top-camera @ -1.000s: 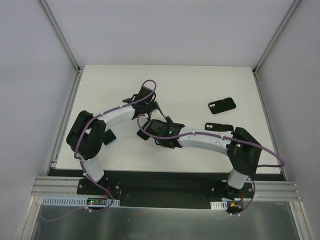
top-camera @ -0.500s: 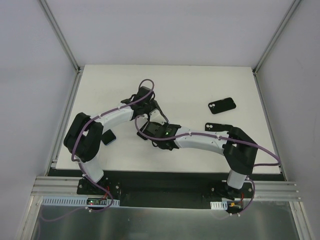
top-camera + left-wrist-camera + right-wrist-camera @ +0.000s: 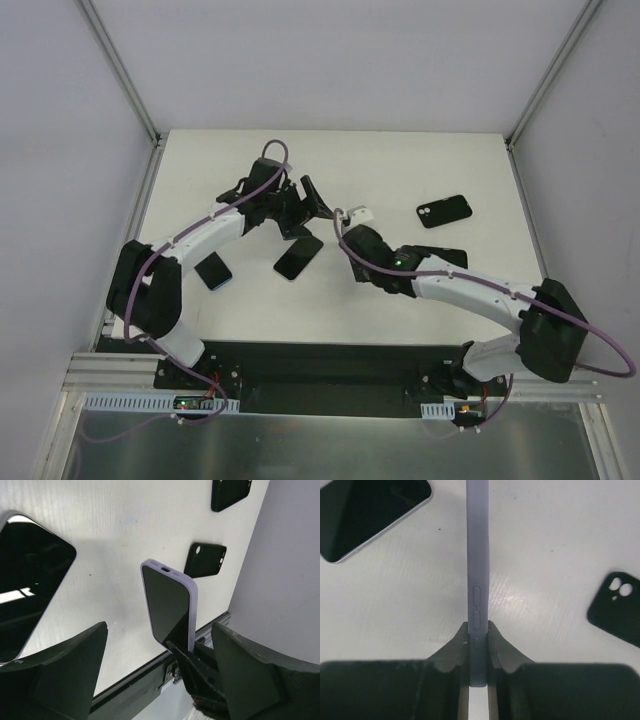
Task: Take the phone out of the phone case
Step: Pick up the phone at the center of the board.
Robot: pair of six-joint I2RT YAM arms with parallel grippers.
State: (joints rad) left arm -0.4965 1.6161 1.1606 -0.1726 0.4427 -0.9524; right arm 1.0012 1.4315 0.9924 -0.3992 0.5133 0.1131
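Observation:
The phone, dark screen showing, sits inside a lilac phone case (image 3: 167,605) that stands upright on its edge above the white table. My right gripper (image 3: 478,632) is shut on the case's lower end, one finger on each flat side, with the side buttons just above the pads. In the top view the cased phone (image 3: 318,196) hangs between the two grippers, with the right gripper (image 3: 340,216) behind it. My left gripper (image 3: 159,627) is open, its fingers (image 3: 70,670) wide on either side of the phone without touching it; it shows in the top view as well (image 3: 292,207).
A bare black phone (image 3: 298,257) lies under the grippers and a second one (image 3: 213,270) lies to the left. Two empty black cases (image 3: 443,211) (image 3: 437,254) rest at the right. The table's front rail (image 3: 150,680) runs well clear of the held phone.
The right gripper shut on the cased phone and moved to the right. The left gripper opened and let go, moving back.

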